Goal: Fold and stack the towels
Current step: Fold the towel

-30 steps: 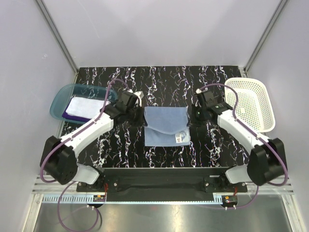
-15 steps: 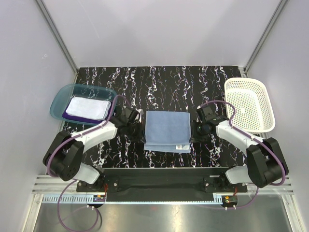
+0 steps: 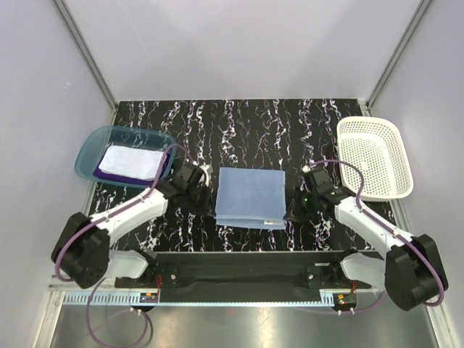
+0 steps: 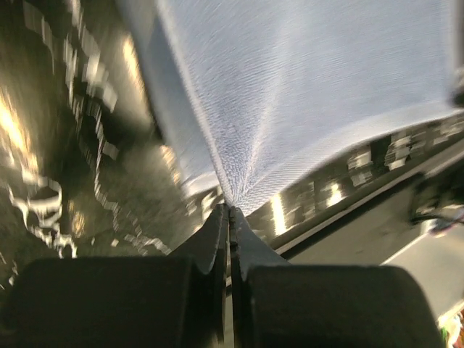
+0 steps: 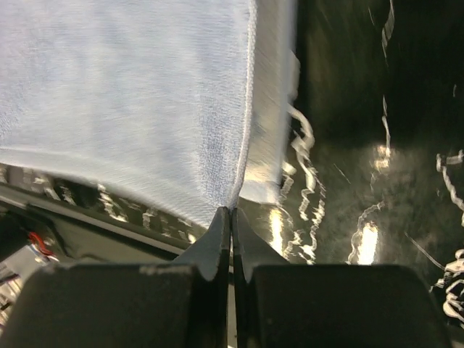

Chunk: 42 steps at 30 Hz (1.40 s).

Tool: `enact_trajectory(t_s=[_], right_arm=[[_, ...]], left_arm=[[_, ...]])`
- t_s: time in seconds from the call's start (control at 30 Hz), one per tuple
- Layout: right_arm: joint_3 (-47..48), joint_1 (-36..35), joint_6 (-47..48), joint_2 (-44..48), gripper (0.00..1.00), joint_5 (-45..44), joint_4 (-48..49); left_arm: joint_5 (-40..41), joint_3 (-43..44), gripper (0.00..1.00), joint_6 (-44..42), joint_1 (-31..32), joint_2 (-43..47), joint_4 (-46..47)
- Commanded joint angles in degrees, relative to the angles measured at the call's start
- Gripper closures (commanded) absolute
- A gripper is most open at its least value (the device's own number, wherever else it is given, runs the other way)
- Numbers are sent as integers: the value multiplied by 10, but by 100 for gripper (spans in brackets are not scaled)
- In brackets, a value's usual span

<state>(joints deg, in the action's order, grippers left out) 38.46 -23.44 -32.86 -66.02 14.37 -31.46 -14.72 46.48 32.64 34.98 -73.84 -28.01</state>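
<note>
The light blue towel (image 3: 250, 196) lies folded in the middle of the black marbled table, with layered edges along its near side. My left gripper (image 3: 209, 179) is at its left edge, shut on a corner of the towel (image 4: 304, 80), as the left wrist view (image 4: 230, 210) shows. My right gripper (image 3: 291, 209) is at its right near edge, shut on a corner of the same towel (image 5: 130, 94), as the right wrist view (image 5: 232, 212) shows. The white towel (image 3: 130, 161) lies on the purple towel (image 3: 100, 174) in the teal tray (image 3: 90, 141).
A white mesh basket (image 3: 373, 156) stands at the right edge of the table, beside the right arm. The teal tray is at the far left. The black front rail (image 3: 250, 261) runs along the near edge.
The raised far half of the blue towel has been laid over toward the near edge. Both grippers came down and nearer, the right one furthest, still holding the corners.
</note>
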Motion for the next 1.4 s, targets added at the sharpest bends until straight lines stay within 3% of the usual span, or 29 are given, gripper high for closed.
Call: enact_trajectory(t_s=[0.0, 0.4, 0.43, 0.53, 0.67, 0.7, 0.77, 0.93, 1.1, 1.37], right_arm=[[-61, -6, -33, -2, 100, 32, 33], [-94, -6, -79, -8, 99, 1, 45], [-95, -6, -82, -3, 98, -2, 41], [-95, -6, -87, 12, 94, -11, 27], [-82, -6, -88, 39, 70, -42, -17], [-78, -6, -89, 54, 68, -46, -32], [-73, -6, -94, 68, 68, -46, -37], [-50, -6, -96, 61, 73, -13, 9], [-54, -6, -96, -22, 78, 34, 88], [-33, -6, -70, -90, 82, -57, 87]], left_arm=[[-14, -67, 100, 13, 2, -9, 35], [-29, -111, 100, 11, 3, -31, 77], [-29, -109, 97, 9, 3, -32, 74], [-30, -110, 86, 6, 3, -25, 64], [-21, -95, 73, 0, 3, -6, 33], [-18, -90, 70, -4, 3, -1, 24], [-2, -66, 65, -13, 3, 4, -3], [7, -2, 62, -35, -1, -27, 13], [-8, 127, 62, -74, -23, -147, 27], [-55, 261, 64, -98, -90, -309, 36]])
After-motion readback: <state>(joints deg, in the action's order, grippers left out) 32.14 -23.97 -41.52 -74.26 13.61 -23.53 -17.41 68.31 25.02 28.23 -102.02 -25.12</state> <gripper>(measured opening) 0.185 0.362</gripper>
